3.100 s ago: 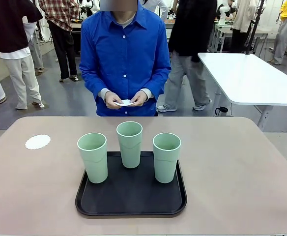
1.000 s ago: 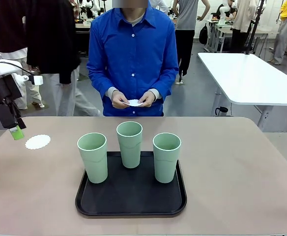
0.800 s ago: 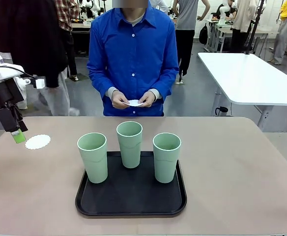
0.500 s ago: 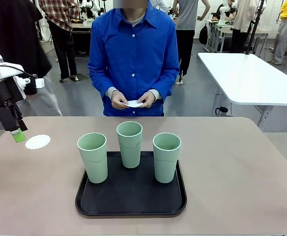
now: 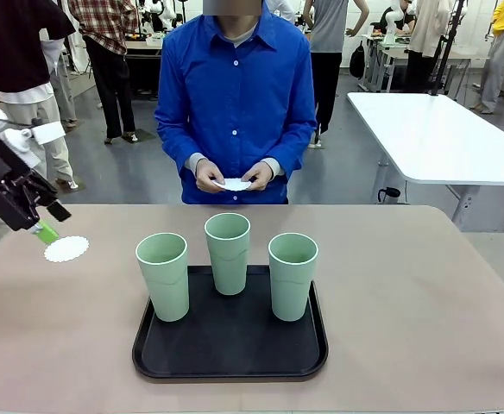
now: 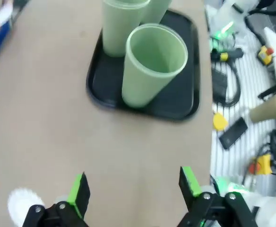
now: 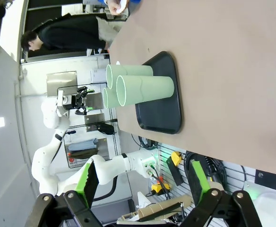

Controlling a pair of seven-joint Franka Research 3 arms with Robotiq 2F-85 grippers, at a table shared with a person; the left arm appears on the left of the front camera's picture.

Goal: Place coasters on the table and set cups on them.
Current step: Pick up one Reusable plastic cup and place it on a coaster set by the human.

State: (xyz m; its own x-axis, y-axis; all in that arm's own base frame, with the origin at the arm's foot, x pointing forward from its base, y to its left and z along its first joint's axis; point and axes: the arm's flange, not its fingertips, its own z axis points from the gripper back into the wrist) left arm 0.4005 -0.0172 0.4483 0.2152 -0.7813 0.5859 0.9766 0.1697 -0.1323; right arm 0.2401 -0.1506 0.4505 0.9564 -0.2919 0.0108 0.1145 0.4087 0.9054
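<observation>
Left of the tray [image 5: 231,349], the coaster [image 5: 66,249] lies just beside the left gripper [image 5: 52,222], its fingers spread wide

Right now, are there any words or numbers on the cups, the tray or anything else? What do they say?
None can be read.
The cups are plain green, the tray plain black, the coaster on the table plain white.
The clutter beyond the table's edge is too blurred to show any print.
</observation>
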